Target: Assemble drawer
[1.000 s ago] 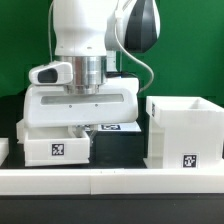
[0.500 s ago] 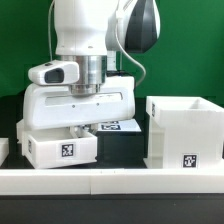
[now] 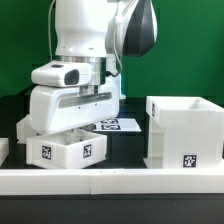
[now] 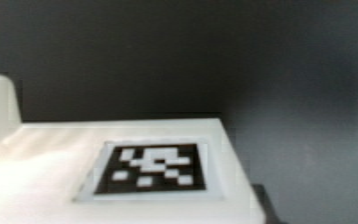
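White plastic shell [image 3: 185,130] stood on the counter [image 3: 122,147], well to one side of the jaws, unmoved. The smaller tray [image 3: 65,149], clamped in the closed jaws, now stood flat on the counter beneath them, turned since half a second before, its tag [image 4: 153,167] close under them.

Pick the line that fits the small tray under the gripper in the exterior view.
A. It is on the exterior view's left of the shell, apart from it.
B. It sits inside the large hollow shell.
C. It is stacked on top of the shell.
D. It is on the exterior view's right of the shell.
A: the small tray is at the exterior view's left, with bare table between it and the large hollow shell.
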`<action>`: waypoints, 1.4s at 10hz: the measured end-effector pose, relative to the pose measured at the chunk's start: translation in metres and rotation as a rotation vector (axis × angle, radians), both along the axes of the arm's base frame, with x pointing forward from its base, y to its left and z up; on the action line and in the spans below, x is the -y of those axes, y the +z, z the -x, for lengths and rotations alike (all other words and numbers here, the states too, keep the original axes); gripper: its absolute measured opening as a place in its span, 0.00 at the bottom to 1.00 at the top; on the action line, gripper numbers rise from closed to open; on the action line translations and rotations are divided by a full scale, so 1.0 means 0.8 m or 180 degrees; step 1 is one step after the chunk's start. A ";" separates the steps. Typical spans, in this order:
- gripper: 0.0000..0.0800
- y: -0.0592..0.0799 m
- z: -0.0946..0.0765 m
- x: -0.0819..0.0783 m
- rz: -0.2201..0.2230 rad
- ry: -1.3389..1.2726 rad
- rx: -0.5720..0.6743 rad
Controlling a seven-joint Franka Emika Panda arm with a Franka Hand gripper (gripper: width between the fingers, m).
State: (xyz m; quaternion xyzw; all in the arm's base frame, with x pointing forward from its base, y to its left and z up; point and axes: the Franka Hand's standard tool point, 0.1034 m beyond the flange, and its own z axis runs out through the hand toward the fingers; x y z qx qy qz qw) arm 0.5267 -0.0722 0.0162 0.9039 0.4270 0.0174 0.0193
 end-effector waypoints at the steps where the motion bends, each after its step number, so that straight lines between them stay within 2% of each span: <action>1: 0.05 0.000 0.000 0.001 0.0027 0.0247 -0.0009; 3: 0.05 0.002 -0.005 -0.003 0.0136 0.1049 0.0022; 5: 0.05 0.003 -0.007 -0.018 0.0226 0.1667 -0.0051; 7: 0.05 0.002 -0.005 -0.010 0.0241 0.1840 -0.0068; 9: 0.05 0.002 -0.006 -0.012 0.0259 0.1994 -0.0090; 14: 0.05 0.000 -0.011 -0.051 0.0216 0.2055 -0.0139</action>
